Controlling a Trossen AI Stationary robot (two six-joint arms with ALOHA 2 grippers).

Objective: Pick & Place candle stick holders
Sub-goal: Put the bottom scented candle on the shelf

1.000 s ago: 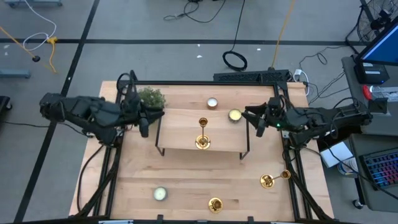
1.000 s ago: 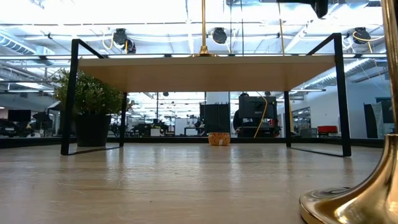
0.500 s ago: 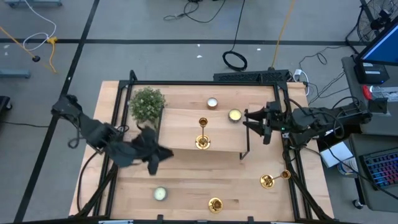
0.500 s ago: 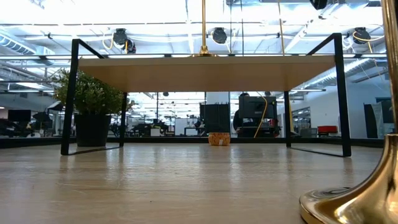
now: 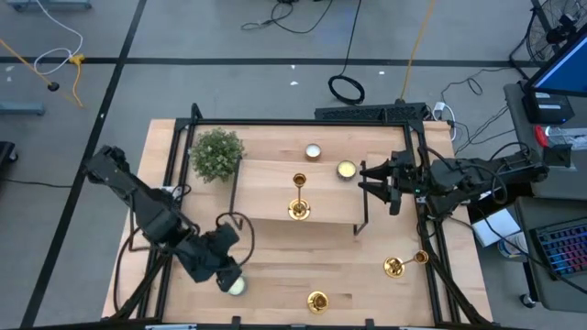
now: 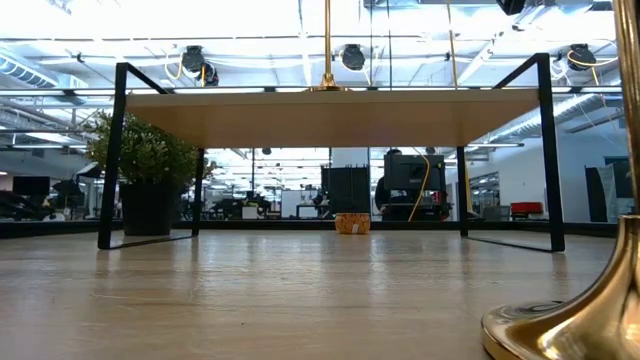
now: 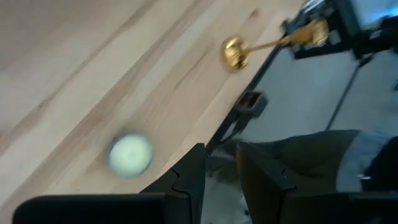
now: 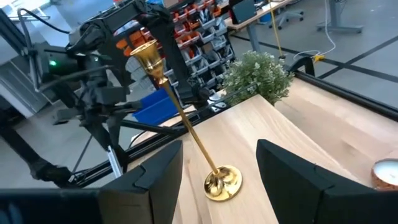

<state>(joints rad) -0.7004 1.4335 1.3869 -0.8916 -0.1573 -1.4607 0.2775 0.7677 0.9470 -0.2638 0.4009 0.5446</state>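
left hand (image 5: pixel 229 278) above tealight (image 5: pixel 237 286), narrowly parted, empty; right hand (image 5: pixel 374 183) spread, empty.

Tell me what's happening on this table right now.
Two robot arms are sorting brass candle stick holders. One holder stands upright on the small raised shelf; a second stands near the table's front edge and a third stands upright by the right edge. The left gripper hangs empty over a pale tealight near the front edge. The right gripper waits open and empty beside the shelf.
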